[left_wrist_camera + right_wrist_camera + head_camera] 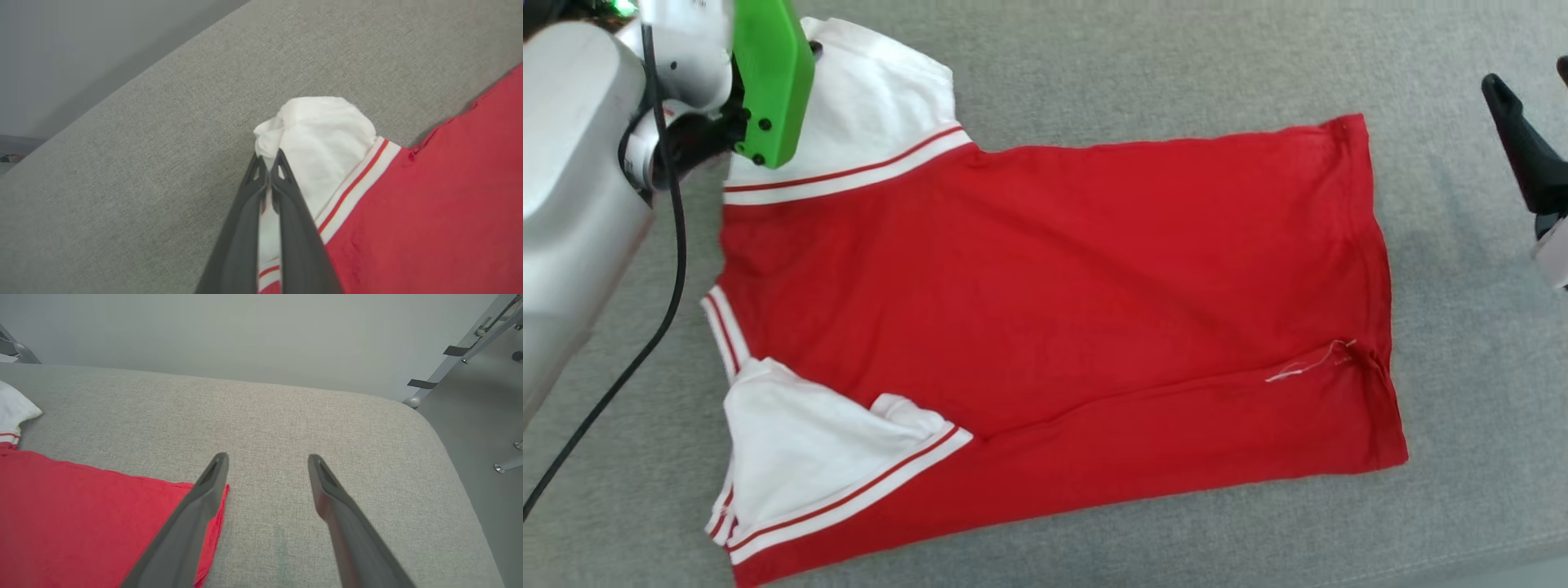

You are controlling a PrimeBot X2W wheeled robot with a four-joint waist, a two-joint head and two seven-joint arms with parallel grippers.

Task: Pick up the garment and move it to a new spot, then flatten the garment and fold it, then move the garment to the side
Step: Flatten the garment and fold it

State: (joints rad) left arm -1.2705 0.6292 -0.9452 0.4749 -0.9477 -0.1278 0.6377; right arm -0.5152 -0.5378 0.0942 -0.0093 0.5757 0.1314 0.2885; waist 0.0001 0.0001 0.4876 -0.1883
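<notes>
The garment (1054, 310), a red jersey with white sleeves and red-and-white striped trim, lies spread on the grey cushioned surface, collar end to the left and hem to the right. No print faces up. My left gripper (267, 161) is shut on the far white sleeve (322, 130), with fabric pinched between its dark fingers (292, 212). In the head view the green wrist housing (772, 82) hides those fingers over that sleeve (882, 98). My right gripper (267, 461) hovers open beside the garment's hem corner (212, 498); one of its fingers (1523, 147) shows at the right edge.
The grey upholstered surface (1094, 65) has bare room beyond the garment and to its right. Its rounded edge (441, 433) drops to a grey floor with metal stand legs (457, 355). A black cable (674, 245) hangs from my left arm.
</notes>
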